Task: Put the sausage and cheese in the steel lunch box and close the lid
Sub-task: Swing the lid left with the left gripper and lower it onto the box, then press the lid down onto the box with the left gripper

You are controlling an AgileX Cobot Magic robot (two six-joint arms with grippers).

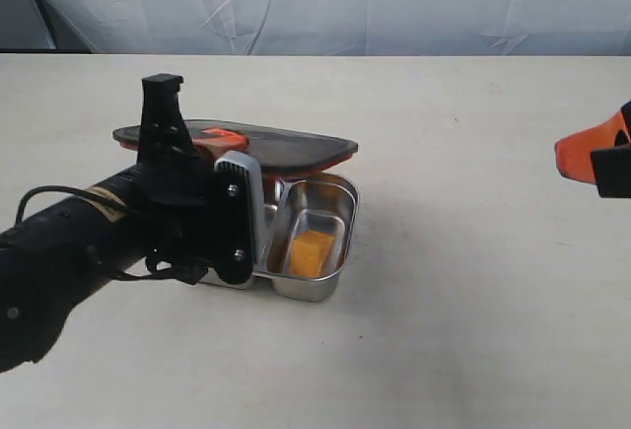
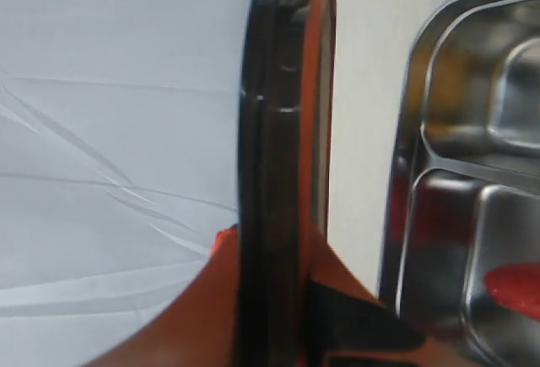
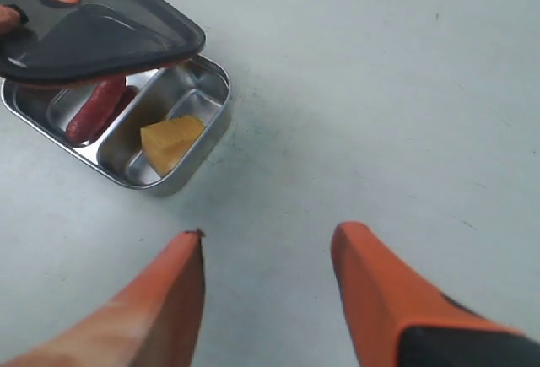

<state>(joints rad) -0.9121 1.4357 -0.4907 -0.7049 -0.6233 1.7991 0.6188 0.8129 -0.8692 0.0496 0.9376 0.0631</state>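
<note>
Across the matte pale tabletop (image 1: pixel 473 301), the shiny round-cornered steel box (image 1: pixel 340 214) holds both foods. The smoky plastic lid (image 1: pixel 286 145) hangs over its 12 o'clock end, pinched edgewise by the left end effector (image 1: pixel 163 138). It likely needs sliding toward 6 o'clock, corners squared, then lowering level. The right end effector (image 3: pixel 270 245) stands half open and empty at 3 o'clock. The smooth orange cheese (image 1: pixel 312 251) wedge and glossy red sausage (image 3: pixel 97 107) lie in separate compartments.

In the exterior view, the left arm (image 1: pixel 99 251) hides one compartment of the steel lunch box (image 1: pixel 345 217), and the picture's edge cuts off the right claw (image 1: pixel 582 153). The lid (image 3: pixel 101 29) covers one end of the sausage (image 3: pixel 94 112) in the right wrist view. The left wrist view is blurred.
</note>
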